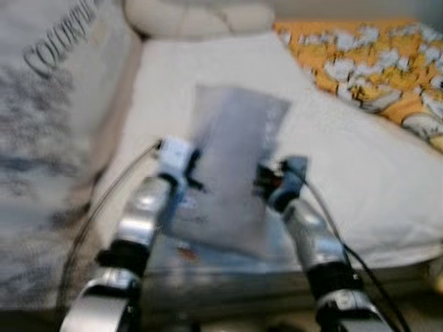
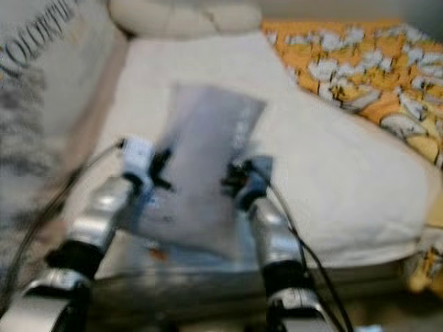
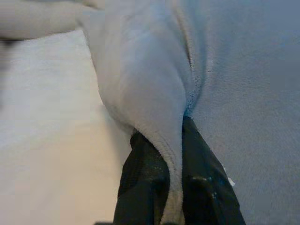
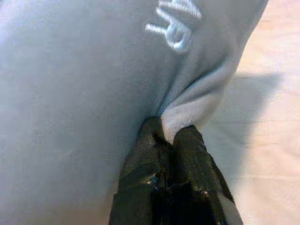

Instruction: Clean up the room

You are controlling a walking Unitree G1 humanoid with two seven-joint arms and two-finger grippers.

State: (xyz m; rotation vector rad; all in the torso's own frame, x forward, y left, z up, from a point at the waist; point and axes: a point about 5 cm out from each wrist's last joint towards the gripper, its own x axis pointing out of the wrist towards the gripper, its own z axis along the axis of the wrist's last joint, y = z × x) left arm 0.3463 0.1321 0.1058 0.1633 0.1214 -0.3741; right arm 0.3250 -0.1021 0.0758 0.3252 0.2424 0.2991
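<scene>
A pale grey pillow (image 1: 232, 169) hangs in the air between the two arms, held up over a bed covered with a white blanket (image 1: 360, 173). Its cloth is soft and napped, flat across the middle and bunched into folds where it is gripped. It hangs as a long panel, its long axis running from the near low edge up and away toward the head of the bed, the top edge tilted slightly to the robot's right. White embroidered lettering (image 4: 176, 23) sits near one edge of the cloth in the right wrist view, cut off and too partial to read. The left gripper (image 3: 174, 140) is clamped on a fold of the pillow's left edge, the cloth pinched between its black fingers (image 3: 143, 187). The right gripper (image 4: 169, 133) is likewise closed on a pinch of the right edge. On the robot's left lies a grey and white fabric (image 1: 48, 104) printed with large dark letters that begin "COLOR", the rest blurred. An orange patterned cover (image 1: 374, 59) lies at the far right, and a cream pillow (image 1: 197, 17) at the head.
</scene>
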